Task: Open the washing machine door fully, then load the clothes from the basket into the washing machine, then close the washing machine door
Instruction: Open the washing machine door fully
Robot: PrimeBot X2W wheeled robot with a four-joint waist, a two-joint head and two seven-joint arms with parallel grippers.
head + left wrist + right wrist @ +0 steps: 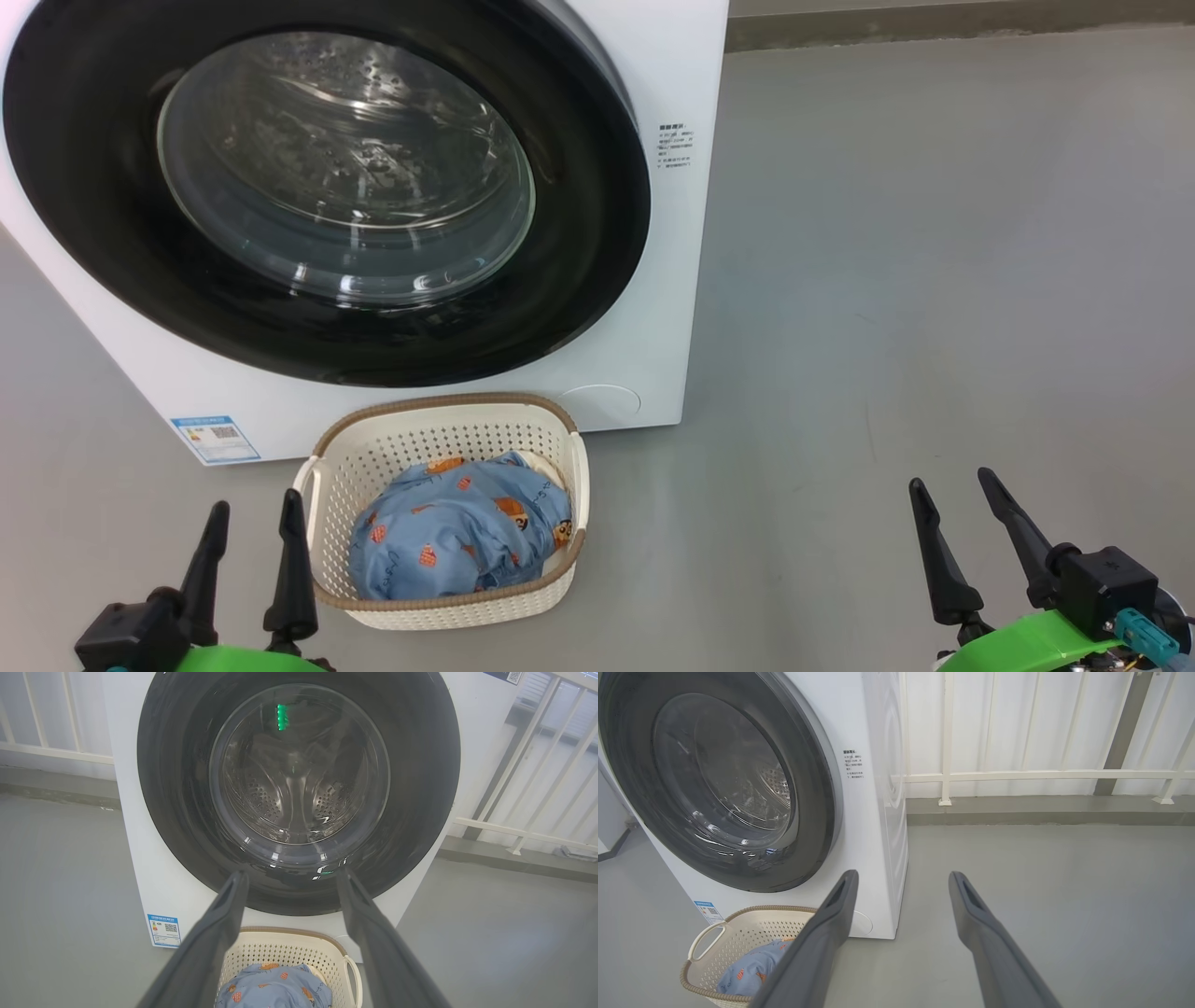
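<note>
Left gripper (258, 502) points at washing machine door (345, 168).

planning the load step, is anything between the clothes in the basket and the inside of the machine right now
Yes: the washing machine door covers the mouth of the washing machine, so the clothes in the basket below cannot go in until it swings away. Nothing else visible sits between them.

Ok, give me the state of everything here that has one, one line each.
washing machine door: shut.
washing machine: looks empty inside.
basket: upright on the floor, loaded.
clothes: bunched inside the basket.
left gripper: open, empty.
right gripper: open, empty.
</note>
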